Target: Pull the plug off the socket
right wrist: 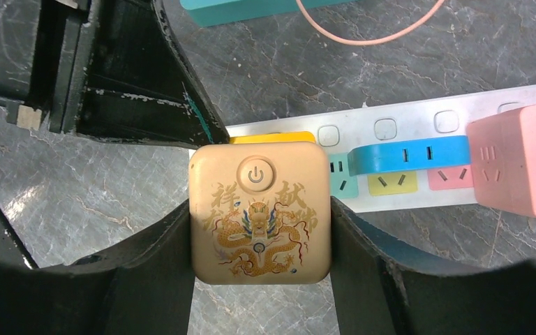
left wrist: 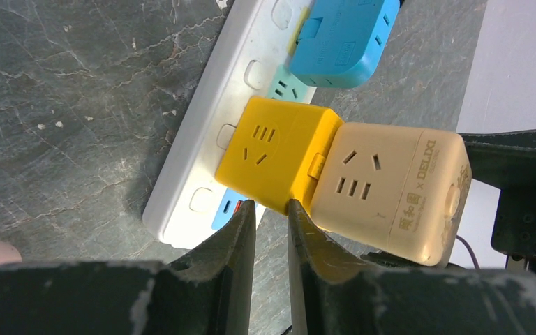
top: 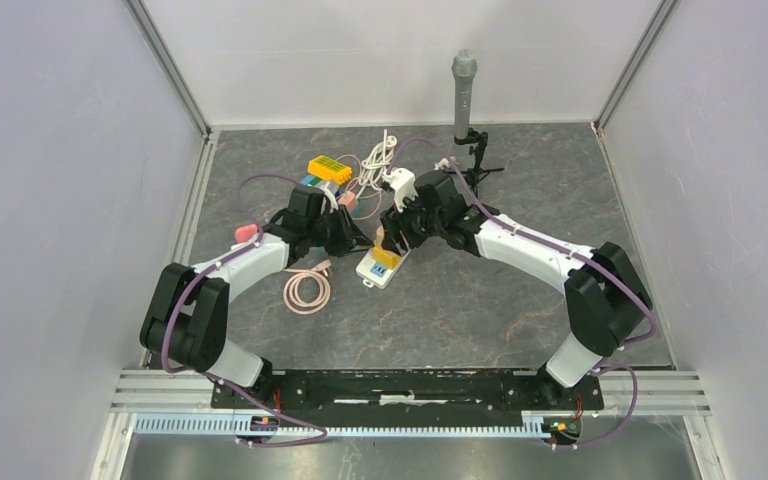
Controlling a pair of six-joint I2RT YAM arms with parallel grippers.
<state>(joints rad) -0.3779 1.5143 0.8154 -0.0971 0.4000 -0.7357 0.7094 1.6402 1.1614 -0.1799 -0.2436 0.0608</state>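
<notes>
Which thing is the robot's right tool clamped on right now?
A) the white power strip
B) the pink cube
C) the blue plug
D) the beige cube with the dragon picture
D: in the right wrist view, the right tool presses a finger against each side of the beige cube, while the blue plug and pink cube sit untouched further along the power strip.

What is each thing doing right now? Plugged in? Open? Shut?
beige cube, plugged into the yellow cube's side.
yellow cube, plugged into the white strip.
blue plug, plugged into strip.
pink cube, on strip.
right gripper, shut on beige cube.
left gripper, shut, empty.
</notes>
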